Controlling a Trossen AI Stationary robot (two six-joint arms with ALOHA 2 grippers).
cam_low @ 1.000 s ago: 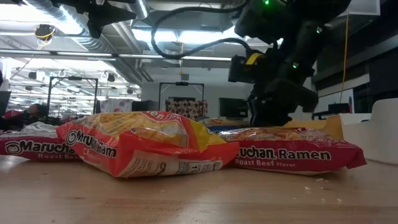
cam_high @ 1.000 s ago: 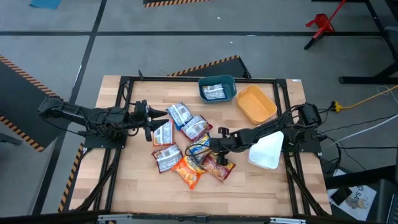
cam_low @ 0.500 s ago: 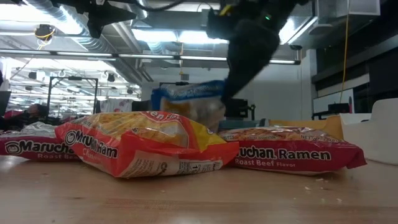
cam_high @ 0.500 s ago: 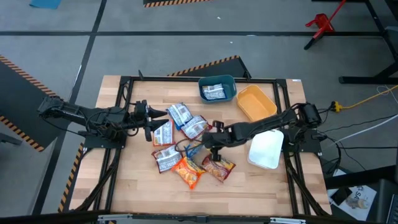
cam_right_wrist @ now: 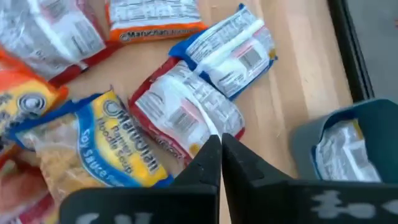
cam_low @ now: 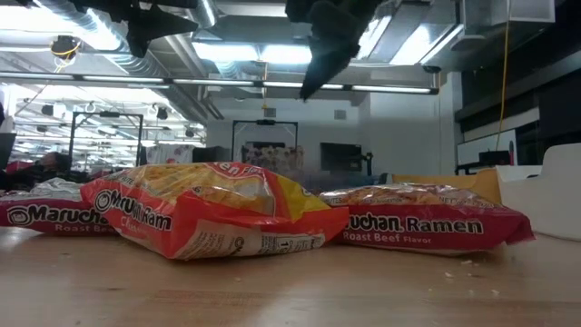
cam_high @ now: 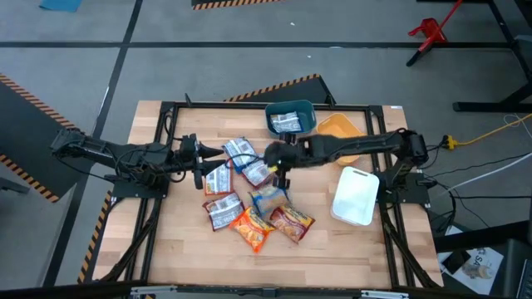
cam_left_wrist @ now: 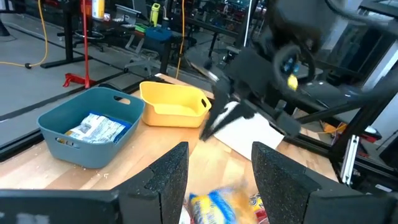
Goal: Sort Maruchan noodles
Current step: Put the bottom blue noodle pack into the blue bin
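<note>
My right gripper [cam_high: 278,159] is pinched closed on nothing, raised over the middle of the table. The blue-and-yellow Maruchan packet [cam_high: 268,199] lies on the wood just nearer than my fingertips, apart from them. The teal bin [cam_high: 291,119] sits farther back. My left gripper [cam_high: 223,155], fingers spread, waits left.

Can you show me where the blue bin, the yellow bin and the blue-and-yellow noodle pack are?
blue bin [cam_left_wrist: 93,134], left wrist view, on its front wall.
yellow bin [cam_left_wrist: 174,107], left wrist view, on its inside floor.
blue-and-yellow noodle pack [cam_right_wrist: 106,146], right wrist view, on the middle of its printed face.
</note>
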